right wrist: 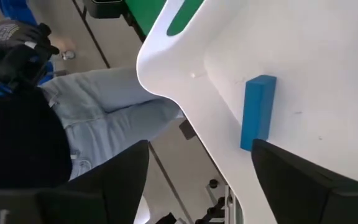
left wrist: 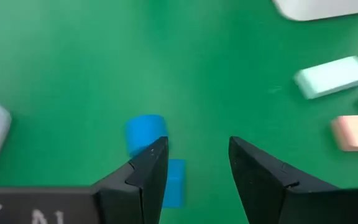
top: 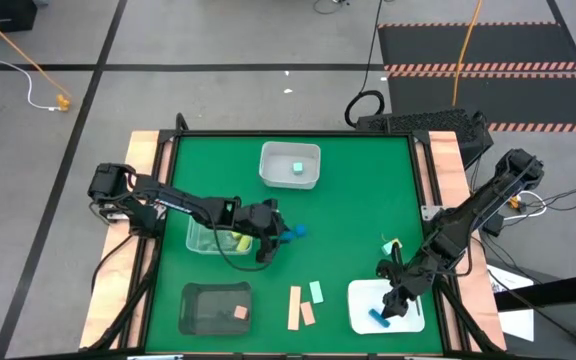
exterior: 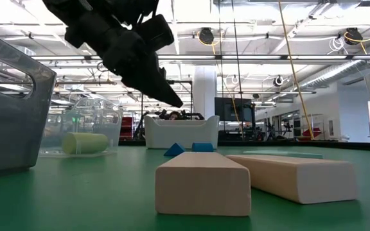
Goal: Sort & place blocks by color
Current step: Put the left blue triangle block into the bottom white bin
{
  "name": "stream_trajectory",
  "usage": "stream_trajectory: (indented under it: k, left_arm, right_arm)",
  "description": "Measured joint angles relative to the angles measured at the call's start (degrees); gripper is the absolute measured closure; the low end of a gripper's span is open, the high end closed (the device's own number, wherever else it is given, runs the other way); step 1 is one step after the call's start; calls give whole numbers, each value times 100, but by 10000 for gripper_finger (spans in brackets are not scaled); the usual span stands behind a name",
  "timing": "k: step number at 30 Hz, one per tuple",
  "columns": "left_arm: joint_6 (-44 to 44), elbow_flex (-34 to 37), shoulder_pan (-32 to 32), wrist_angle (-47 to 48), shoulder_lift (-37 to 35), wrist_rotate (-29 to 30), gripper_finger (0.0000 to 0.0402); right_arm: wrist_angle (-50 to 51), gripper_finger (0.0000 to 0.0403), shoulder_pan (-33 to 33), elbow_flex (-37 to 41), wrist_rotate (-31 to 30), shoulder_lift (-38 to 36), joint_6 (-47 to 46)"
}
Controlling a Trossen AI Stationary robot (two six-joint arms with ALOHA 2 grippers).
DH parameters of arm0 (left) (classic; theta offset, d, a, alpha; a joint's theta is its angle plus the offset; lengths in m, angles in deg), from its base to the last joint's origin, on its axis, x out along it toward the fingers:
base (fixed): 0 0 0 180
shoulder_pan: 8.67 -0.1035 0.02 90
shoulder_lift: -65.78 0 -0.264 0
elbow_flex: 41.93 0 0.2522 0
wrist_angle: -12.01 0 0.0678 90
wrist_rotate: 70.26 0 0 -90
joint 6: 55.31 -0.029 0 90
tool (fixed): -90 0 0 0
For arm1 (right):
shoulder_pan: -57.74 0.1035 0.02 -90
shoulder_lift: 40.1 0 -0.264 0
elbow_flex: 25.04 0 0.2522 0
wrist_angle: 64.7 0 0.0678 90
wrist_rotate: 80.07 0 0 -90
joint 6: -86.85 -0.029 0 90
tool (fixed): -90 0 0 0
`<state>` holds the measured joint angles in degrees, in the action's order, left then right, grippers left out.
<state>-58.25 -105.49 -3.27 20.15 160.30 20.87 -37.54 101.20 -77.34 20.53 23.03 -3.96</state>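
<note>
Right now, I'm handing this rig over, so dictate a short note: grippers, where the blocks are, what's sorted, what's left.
Left gripper: open, empty, above two loose blue blocks beside the clear tray.
Right gripper: open over the white tray; a blue bar lies free inside it.
Done: mint cube in the white bin, yellow block in the clear tray, tan-pink block in the dark tray.
Left: both blue blocks, two tan-pink bars and the mint bar on the mat, plus a mint block and a yellow block behind the white tray.

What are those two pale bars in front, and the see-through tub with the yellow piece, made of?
The pale bars look like painted or plain wood: matte, crisp edges, though foam is possible. The see-through tub looks like clear glossy plastic; the yellow piece shows through its wall.
</note>
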Motion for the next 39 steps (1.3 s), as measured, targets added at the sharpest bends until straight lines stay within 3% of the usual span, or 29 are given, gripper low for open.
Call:
stream_trajectory:
  k: [6,17,23,33,39]
  left_arm:
    - [-349,-2,36,-62,57,233,198]
    - [-391,10,10,-176,482,342,137]
    - [-143,-10,-116,-636,921,408,135]
    - [195,-13,-355,-429,1268,382,136]
    - [199,-15,-345,-392,1311,196,193]
  right_arm:
    - [-13,138,-17,0,-303,0,1]
    - [-35,138,-255,0,-328,-2,275]
    - [-47,138,-436,0,-315,-4,555]
    - [-143,138,-632,2,-305,-2,985]
    - [-106,138,-641,2,-306,-2,1204]
